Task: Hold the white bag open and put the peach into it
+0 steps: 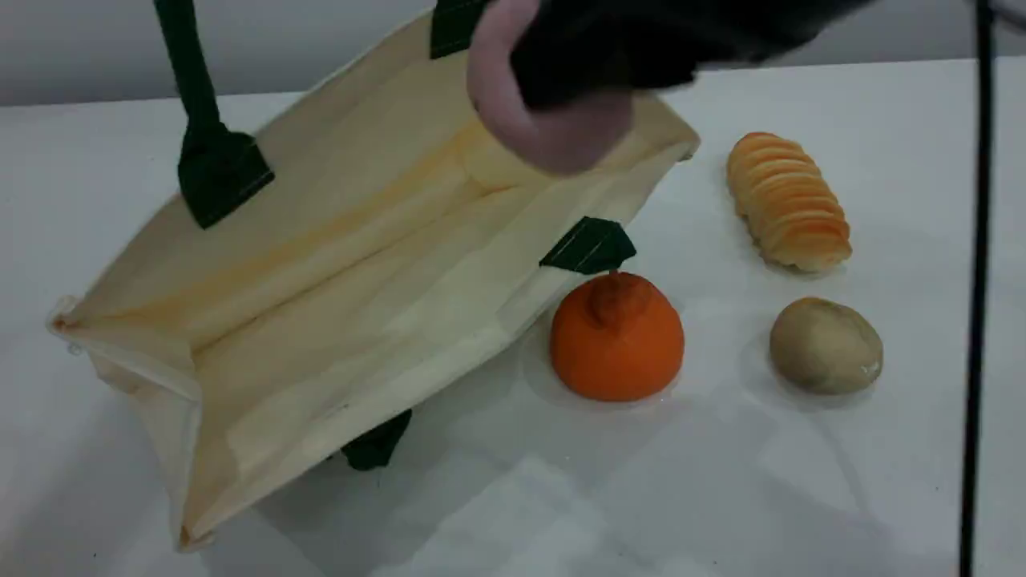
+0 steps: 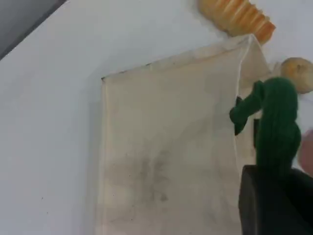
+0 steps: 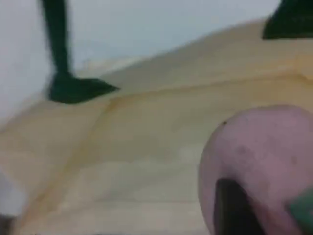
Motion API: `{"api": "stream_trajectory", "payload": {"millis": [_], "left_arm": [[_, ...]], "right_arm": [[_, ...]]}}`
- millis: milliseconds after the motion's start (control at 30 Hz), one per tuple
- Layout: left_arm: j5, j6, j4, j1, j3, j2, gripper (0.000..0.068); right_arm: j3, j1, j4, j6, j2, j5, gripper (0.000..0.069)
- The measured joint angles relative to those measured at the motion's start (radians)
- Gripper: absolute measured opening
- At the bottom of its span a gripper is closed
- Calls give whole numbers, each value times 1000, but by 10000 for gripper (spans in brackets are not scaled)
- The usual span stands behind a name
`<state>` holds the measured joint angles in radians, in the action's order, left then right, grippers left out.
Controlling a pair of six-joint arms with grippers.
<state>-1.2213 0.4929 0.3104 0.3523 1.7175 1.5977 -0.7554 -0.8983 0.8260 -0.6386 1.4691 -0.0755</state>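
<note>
The white bag lies on the table with its mouth gaping toward the camera, cream lining showing. Its dark green rope handle runs taut up out of the top edge. In the left wrist view my left gripper is shut on that handle, above the bag's outer side. The pale pink peach hangs over the bag's far rim, with my right gripper shut on it. The right wrist view shows the peach close up over the bag's inside, a dark fingertip against it.
An orange stemmed fruit sits right against the bag's near-right rim. A brownish lump and a ridged orange-yellow roll lie further right. A black cable hangs down the right side of the view.
</note>
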Motion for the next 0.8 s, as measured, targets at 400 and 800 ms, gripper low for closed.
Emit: {"api": "stream_trajectory", "payload": {"millis": [400, 800], "left_arm": [[0, -4, 2, 0, 0, 0, 94], [0, -4, 3, 0, 0, -1, 94]], "right_arm": [[-106, 0, -9, 0, 238, 97, 262], [-286, 0, -12, 0, 429, 55, 262]]}}
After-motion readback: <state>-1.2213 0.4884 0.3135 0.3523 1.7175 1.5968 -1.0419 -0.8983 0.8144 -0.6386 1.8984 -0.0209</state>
